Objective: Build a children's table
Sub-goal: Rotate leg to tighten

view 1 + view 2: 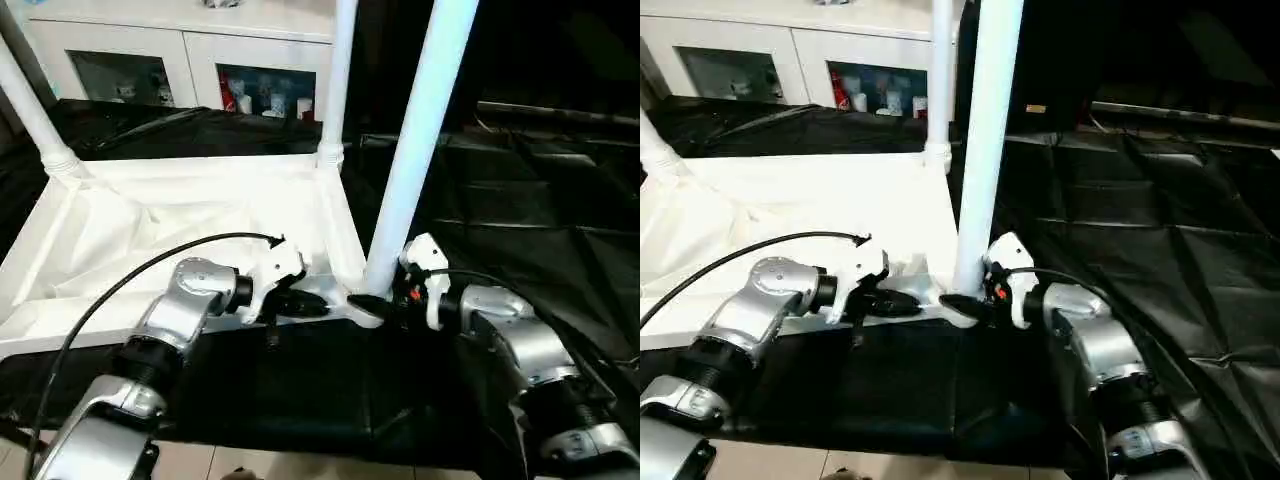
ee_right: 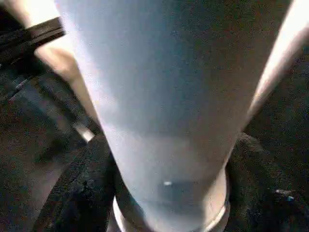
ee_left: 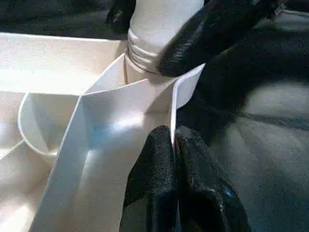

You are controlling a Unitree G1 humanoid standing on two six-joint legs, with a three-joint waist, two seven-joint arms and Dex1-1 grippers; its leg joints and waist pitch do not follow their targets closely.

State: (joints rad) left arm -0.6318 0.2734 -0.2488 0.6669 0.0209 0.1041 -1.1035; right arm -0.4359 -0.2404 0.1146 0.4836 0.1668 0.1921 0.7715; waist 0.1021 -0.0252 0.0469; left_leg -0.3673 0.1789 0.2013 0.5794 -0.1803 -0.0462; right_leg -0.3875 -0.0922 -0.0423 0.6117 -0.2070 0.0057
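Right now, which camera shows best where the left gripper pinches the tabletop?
The left wrist view: its black fingers close on the tabletop rim's thin wall beside the corner leg. Both eye views show the left gripper small, side-on at the near edge.

Left gripper [image 3: 174,159] pinched closed; right gripper [image 1: 385,300] fingers spread.

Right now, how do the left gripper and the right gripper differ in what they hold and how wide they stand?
The left gripper is pinched shut on the tabletop's thin rim; the right gripper stands wide around the near leg's round base. The left grips a flat edge, the right a tube. Both work at the same corner.
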